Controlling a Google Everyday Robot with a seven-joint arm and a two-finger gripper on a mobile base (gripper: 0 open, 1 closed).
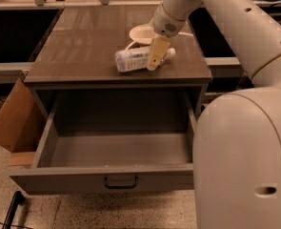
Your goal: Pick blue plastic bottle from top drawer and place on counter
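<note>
Nearest the camera, the robot's white body (245, 161) fills the lower right and is cut off by the frame edges. It hides the right end of the top drawer (59, 181). The drawer stands pulled out, with its dark curved handle (121, 182) centred on the front panel. Its grey floor shows nothing lying on it (the right-hand corner is behind the body and cannot be checked). A brown cardboard flap (14, 123) leans at the cabinet's left side. A dark object at the lower left is partly out of frame and cannot be identified.

Above, the blue plastic bottle (133, 60) lies on its side on the counter (83, 46), near the front edge and right of centre. Its white cap points right. The gripper (155, 60) reaches down from the arm (225, 13) and stands at the bottle's cap end, crossing in front of it and covering part of the label. Whether it clasps the bottle or has let go cannot be determined. Just behind, a white bowl (141, 32) is partly hidden by the wrist.
</note>
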